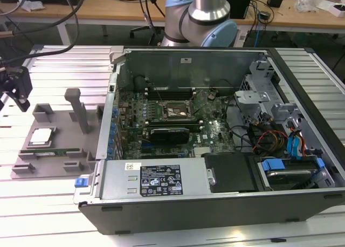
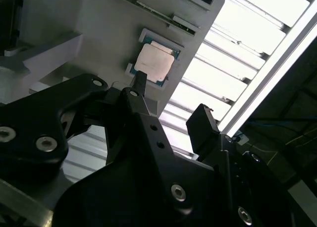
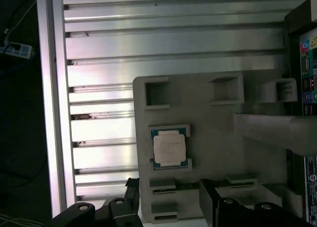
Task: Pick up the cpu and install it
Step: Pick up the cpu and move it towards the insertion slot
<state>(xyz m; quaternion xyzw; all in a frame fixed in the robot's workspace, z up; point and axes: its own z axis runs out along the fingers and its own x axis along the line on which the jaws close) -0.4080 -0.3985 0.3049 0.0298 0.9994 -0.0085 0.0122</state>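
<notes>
gripper (image 2: pixel 171 95) part open, empty, hovering above cpu (image 2: pixel 154 63) in grey holder (image 2: pixel 99 28)

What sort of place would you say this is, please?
Probably a robotics lab bench for computer assembly: an open computer case lies on a slatted aluminium table, a grey fixture beside it holds the cpu, and cable-strewn wooden desks stand behind.

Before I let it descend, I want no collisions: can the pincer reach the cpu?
Probably yes: the cpu lies uncovered in its grey tray, the open pincer hangs over it, nothing between them.
</notes>
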